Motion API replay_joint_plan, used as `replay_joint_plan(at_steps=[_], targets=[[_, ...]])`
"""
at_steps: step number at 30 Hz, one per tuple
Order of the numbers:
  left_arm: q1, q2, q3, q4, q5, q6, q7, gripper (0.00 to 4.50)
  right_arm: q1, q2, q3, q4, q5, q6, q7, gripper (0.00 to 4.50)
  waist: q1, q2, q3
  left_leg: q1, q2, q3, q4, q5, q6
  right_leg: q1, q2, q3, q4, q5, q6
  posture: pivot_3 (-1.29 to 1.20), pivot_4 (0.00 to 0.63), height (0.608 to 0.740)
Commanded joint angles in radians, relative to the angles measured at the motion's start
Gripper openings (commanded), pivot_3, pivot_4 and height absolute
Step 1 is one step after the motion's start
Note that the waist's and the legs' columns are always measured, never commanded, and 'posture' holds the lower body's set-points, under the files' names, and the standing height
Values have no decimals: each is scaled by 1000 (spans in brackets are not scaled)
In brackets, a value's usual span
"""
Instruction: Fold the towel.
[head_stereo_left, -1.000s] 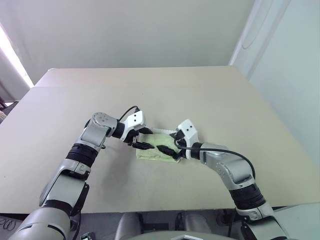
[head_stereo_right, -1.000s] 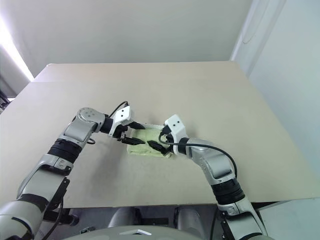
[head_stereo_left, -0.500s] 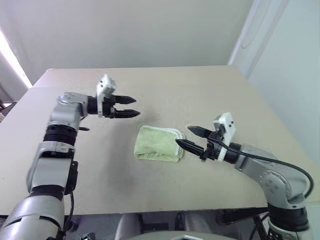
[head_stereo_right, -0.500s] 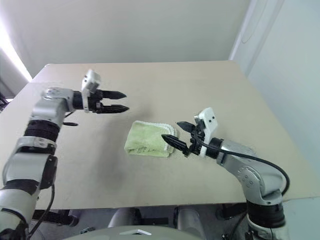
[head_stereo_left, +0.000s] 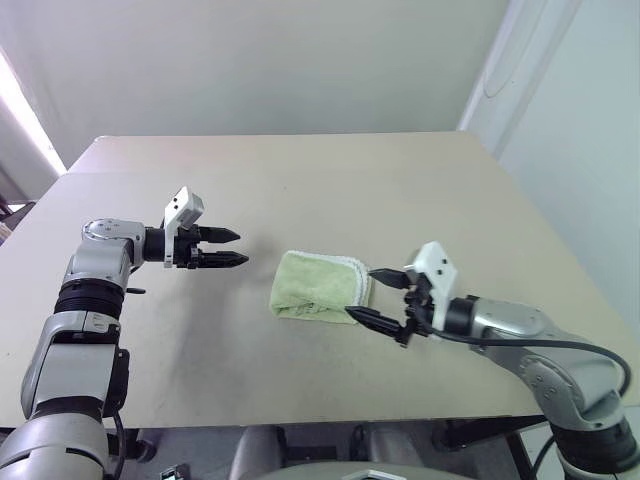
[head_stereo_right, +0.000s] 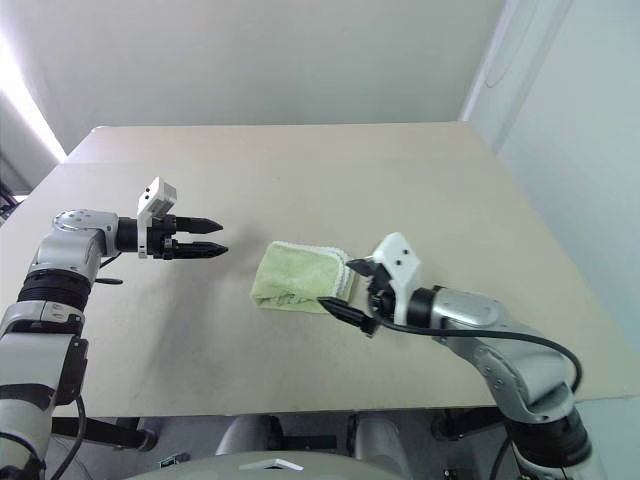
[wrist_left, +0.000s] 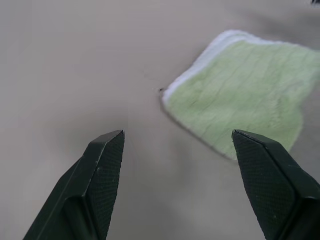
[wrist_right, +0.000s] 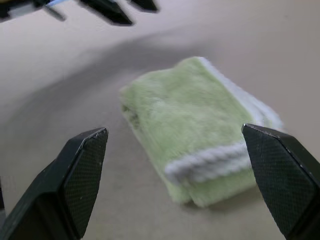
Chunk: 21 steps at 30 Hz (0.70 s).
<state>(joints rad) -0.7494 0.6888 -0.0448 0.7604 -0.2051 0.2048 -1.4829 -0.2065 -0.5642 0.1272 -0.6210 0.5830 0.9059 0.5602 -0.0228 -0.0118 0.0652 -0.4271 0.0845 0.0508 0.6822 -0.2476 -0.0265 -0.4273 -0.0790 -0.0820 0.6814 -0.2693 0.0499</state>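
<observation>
Beige table (head_stereo_left: 330, 190) bears the folded towel (head_stereo_left: 318, 286) mid-frame; left gripper (head_stereo_left: 238, 248) and right gripper (head_stereo_left: 371, 293) gape wide, seemingly touching nothing.

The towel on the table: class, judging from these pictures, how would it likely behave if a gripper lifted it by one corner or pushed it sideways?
The towel is soft terry folded in layers, so lifted by a corner it would probably droop and unfold. Pushed across the table, it would likely bunch rather than slide whole. It looks light and cannot roll.

The two eye views look down from above onto the desk (head_stereo_left: 400, 180). Each wrist view looks closely between its own jaws, and all views share the towel (head_stereo_left: 318, 286).
</observation>
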Motion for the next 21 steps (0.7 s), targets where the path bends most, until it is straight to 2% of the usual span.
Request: replay_joint_plan(at_steps=[1,6,12,17,21], targets=[[29,21,-3,-30,15,-34,-9,3619,-122,58,124,95,-96,-27,-29,4500,0,0,0,0,0,0,0,0,0,0,0,0,0,0,0,0,0,683],[33,-1,-15,-43,27,-38,16,3619,-233,118,245,243,-175,-96,34,4500,13,0,0,-1,0,0,1,0,0,0,-1,0,1,0,0,0,0,683],[19,-29,-34,-30,51,-68,39,3619,-231,105,363,366,-281,-176,119,4500,9,0,0,-2,-1,2,1,0,0,0,-2,0,0,2,-2,0,0,683],[17,-47,-43,-16,66,-88,53,3619,-234,102,423,460,-406,-215,98,4500,6,0,0,-1,-1,1,1,0,0,-1,-1,0,2,2,-2,0,0,683],[21,-59,-44,-17,70,-94,66,3619,-253,140,381,533,-471,-235,30,4500,6,-1,0,0,0,1,2,0,0,0,-1,0,2,0,1,0,0,683]])
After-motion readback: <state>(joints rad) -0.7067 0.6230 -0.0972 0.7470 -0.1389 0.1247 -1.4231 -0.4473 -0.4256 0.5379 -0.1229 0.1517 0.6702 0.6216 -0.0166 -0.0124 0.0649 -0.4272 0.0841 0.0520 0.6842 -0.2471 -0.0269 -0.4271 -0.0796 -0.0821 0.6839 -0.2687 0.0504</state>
